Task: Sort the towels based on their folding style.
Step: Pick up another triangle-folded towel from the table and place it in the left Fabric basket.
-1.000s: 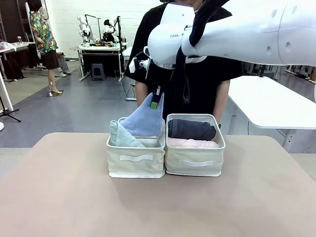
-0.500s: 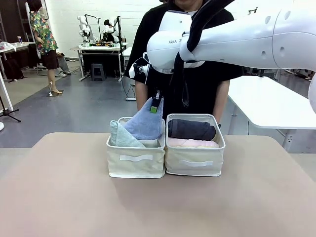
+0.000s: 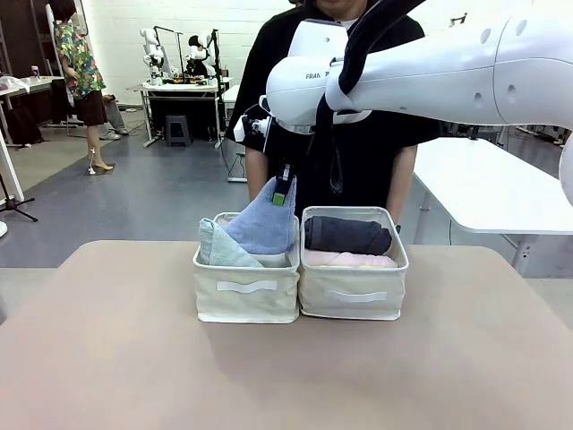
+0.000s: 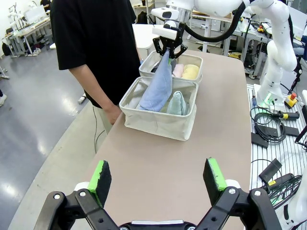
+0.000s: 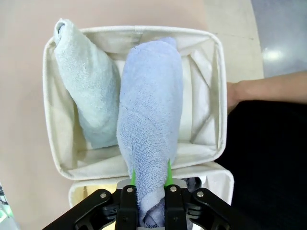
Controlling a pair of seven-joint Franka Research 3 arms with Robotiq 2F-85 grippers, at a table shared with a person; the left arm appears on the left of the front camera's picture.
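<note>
light blue cone towel stands in the left cream basket beside the pale teal cone towel, its tip pinched by the right end effector. left end effector hovers above the surface, fingers spread apart.

Two cream fabric baskets stand side by side, touching, on the tan table: the left basket and the right basket, each with a flat fabric handle on its front. A person in a black T-shirt stands just behind them at the far edge. A white table stands beyond on the right.
</note>
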